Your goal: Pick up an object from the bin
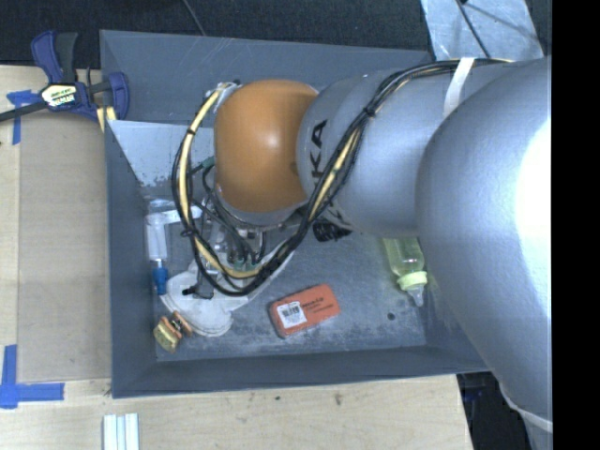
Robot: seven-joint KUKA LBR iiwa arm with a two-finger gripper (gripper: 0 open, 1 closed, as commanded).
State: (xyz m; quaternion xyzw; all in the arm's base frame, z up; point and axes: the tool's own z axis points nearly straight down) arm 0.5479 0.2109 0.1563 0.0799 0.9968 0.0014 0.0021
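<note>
white rounded thing (204, 312): lies in the lower-left part of the bin (375, 331), just below the gripper (228, 261) as i look down. pale, soft-looking, smooth skin, exact shape unclear.
gripper: tucked under the orange cover (262, 143) and cable loops (187, 186); spread or closed, cannot tell.
risks, as i judge them: the soft pale body may fold or slip out of a pinch. neighbours sit close, so a descent could catch the small gold-brown piece (169, 332) at its left edge, or nudge the clear bottle with blue cap (157, 237) by the left wall.
further out: orange flat packet (303, 309) with barcode label, stiff-looking, lying apart; yellow-green bottle (406, 265), translucent, well apart at the right.
</note>
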